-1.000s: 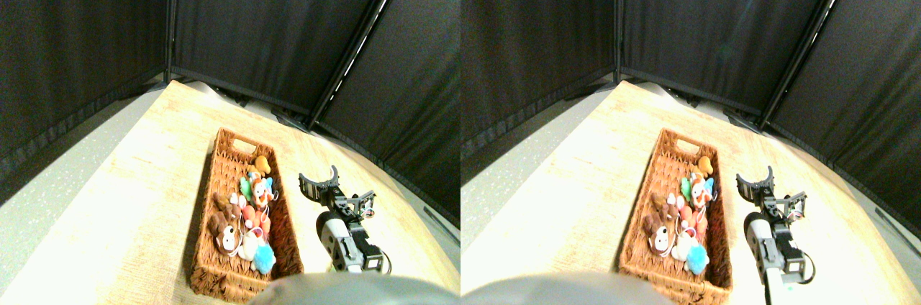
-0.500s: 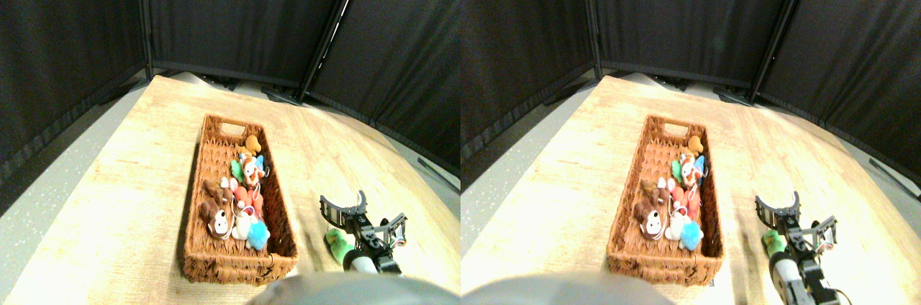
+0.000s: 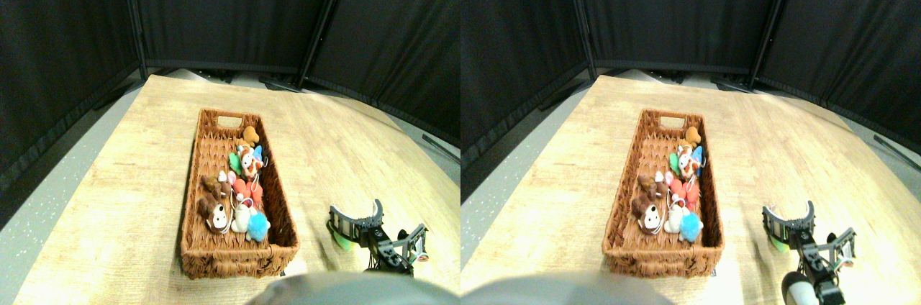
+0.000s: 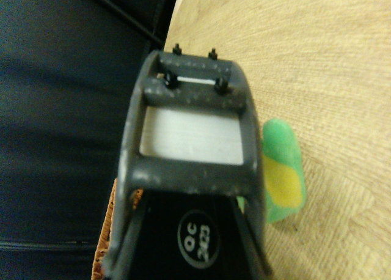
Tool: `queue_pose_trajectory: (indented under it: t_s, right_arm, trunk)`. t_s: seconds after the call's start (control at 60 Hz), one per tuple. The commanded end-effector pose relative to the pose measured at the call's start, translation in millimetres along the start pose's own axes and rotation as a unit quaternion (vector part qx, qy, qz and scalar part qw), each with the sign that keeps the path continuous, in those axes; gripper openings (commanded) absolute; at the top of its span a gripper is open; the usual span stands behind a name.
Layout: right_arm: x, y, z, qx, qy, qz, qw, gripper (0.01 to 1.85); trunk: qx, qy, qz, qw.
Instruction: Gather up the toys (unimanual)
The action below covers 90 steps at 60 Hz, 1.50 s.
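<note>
— What do we have on the table?

— We see a long woven wicker basket lying lengthwise on the pale wood-grain table, with a cut-out handle at its far end. Most of the toys are piled inside it, along its right half: an orange figure farthest away, then a green one beside a brown-white-orange one, red ones in the middle, a brown-and-white dog-like plush on the left, and a blue fuzzy one at the near end, touching a white one.

— Is anything still outside the basket?

— Yes, one: a green toy lies on the table to the right of the basket, apart from it. In the wrist view we see it as a green plush with a yellow patch, flat on the wood and partly hidden behind the jaw frame.

— And where is the right gripper?

— We find it low at the lower right, right over that green toy, its curved dark jaw hanging just above the plush. Whether it touches the toy, we cannot tell.

— Are its jaws apart or together?

— We cannot tell; only one jaw shows clearly in either view, and the gap is not visible.

— What surrounds the table?

— Black curtain panels stand behind it.
</note>
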<state>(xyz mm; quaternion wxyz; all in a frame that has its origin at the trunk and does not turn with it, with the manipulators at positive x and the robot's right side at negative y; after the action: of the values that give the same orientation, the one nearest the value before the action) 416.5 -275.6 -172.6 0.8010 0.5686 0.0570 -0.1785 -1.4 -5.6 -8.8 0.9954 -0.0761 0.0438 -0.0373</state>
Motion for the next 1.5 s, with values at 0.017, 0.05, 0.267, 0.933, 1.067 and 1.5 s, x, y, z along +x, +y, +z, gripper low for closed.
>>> queue_pose_trajectory:
  t_s: [0.017,0.05,0.267,0.933,1.067,1.5]
  right_arm:
    - [5.1,4,0,0.001,0.000,0.004,1.000,0.91]
    - [6.7,3,0,0.006,0.002,-0.002,1.000,0.91]
    - [29.1,-24,2,0.053,-0.014,-0.048,0.997,0.80]
    - [8.7,-43,16,0.098,-0.032,-0.082,0.991,0.79]
    - [1.3,-46,14,0.098,-0.019,-0.092,0.991,0.83]
    - [8.7,-72,6,0.124,-0.020,-0.108,0.986,0.70]
  trunk:
    - [-0.014,-0.0015,-0.002,0.9999]
    - [-0.014,-0.0013,-0.001,0.9999]
    - [-0.020,-0.0006,0.005,0.9998]
    - [-0.021,0.0014,0.009,0.9997]
    - [-0.021,0.0024,0.008,0.9998]
    - [-0.023,0.0015,0.007,0.9997]
